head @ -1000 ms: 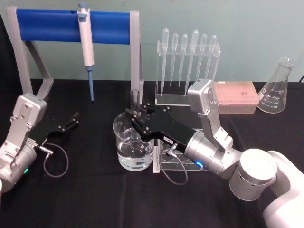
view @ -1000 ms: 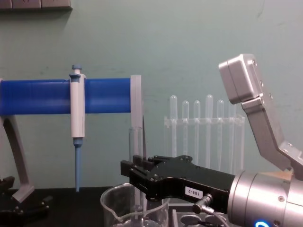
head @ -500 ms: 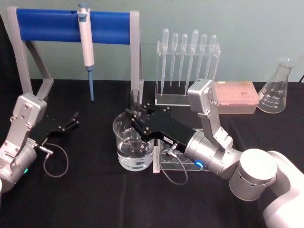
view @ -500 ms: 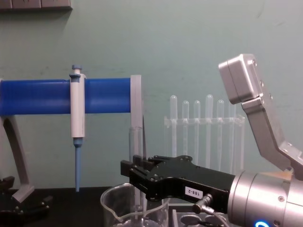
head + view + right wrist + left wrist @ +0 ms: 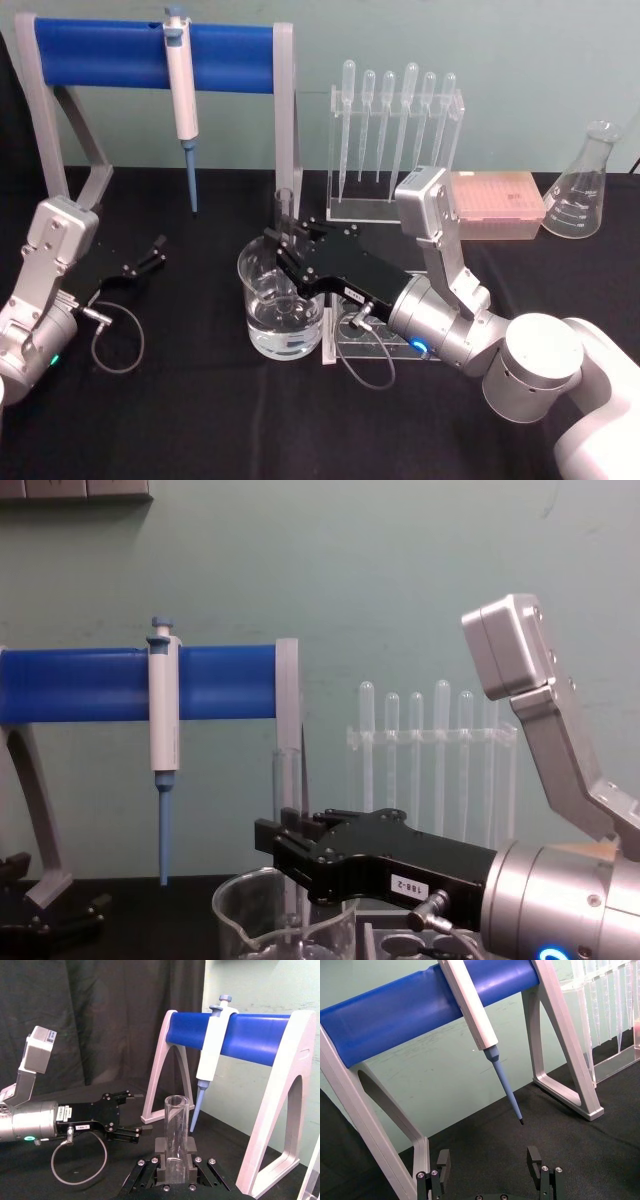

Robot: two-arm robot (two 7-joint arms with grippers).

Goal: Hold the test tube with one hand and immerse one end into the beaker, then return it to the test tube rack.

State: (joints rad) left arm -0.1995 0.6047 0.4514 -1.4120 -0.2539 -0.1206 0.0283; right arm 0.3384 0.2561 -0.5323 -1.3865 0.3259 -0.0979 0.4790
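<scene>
Holding tube (image 5: 284, 212) upright, lower end inside beaker (image 5: 262, 300): right gripper (image 5: 286, 250) jaws clamped on it; left gripper (image 5: 152, 254) parked left above table (image 5: 200, 420), jaws apart, empty.

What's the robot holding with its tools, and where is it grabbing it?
The right tool pinches the test tube about mid-length, upright, lower end inside the beaker. The left tool holds nothing.

Clear test tube (image 5: 176, 1135); seemingly pink box (image 5: 497, 203)

Label (image 5: 405, 887) "188-2", right end effector (image 5: 284, 846)
</scene>
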